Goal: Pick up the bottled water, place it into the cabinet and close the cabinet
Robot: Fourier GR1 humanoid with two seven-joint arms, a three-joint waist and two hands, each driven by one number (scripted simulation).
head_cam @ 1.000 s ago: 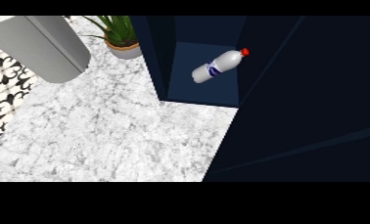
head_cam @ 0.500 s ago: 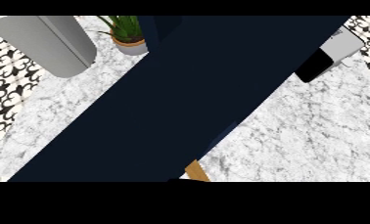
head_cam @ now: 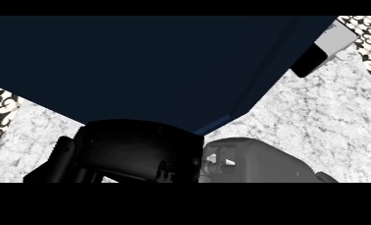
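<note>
Bottled water is out of sight now; a second ago it lay inside the open cabinet. The dark blue cabinet door (head_cam: 145, 67) fills about as much of the view as half a second ago. The right hand (head_cam: 134, 153) has come in just below its edge, on a grey forearm (head_cam: 261, 162); whether it is spread or closed cannot be told. Marble counter (head_cam: 319, 116) shows at right.

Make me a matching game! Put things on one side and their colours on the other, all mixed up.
Things:
1 door
2 counter
3 hand
4 forearm

Colours:
A grey
B dark blue
C black
D white marble

Pairs: 1-B, 2-D, 3-C, 4-A
</note>
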